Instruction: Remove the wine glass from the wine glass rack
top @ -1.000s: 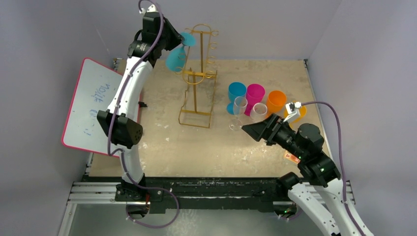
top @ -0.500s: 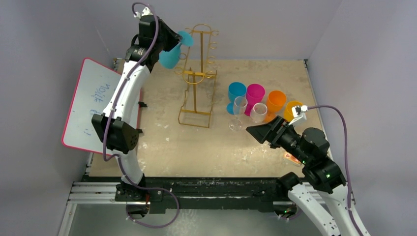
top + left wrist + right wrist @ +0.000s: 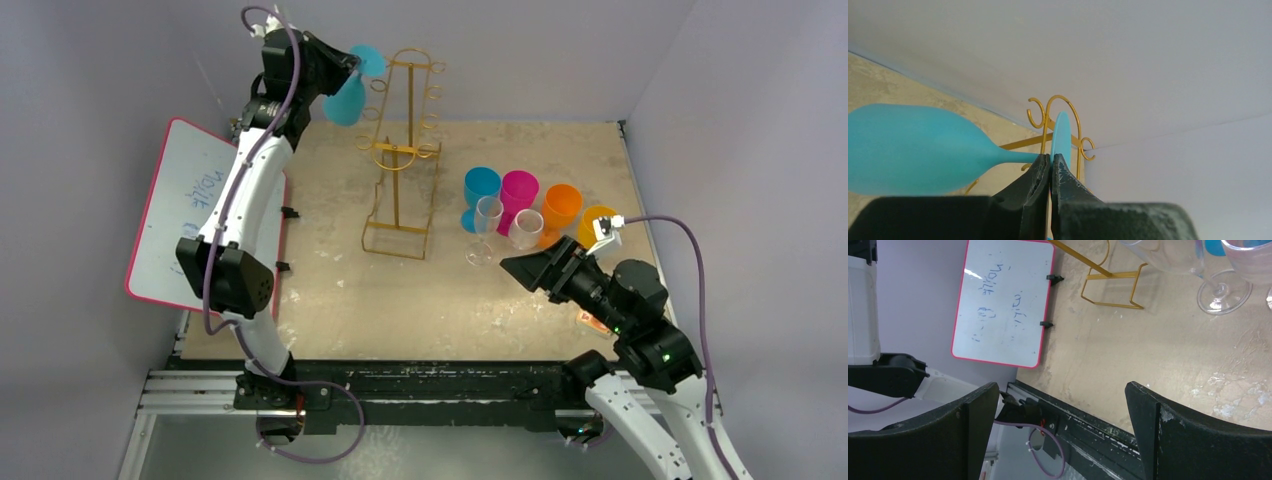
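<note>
Left gripper (image 3: 1050, 162) clamping stem of wine glass (image 3: 347, 98), drawing it up and leftward off wine glass rack (image 3: 399, 152). Foot now seeming clear of hooks, so removal nearly finishing. Right gripper (image 3: 1060, 390) idling wide open, right of rack.

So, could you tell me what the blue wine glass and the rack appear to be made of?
The blue wine glass looks like plastic: opaque, evenly turquoise, matte with only a soft sheen. The wine glass rack looks like thin metal wire with a gold finish, bent into curled hooks.
</note>
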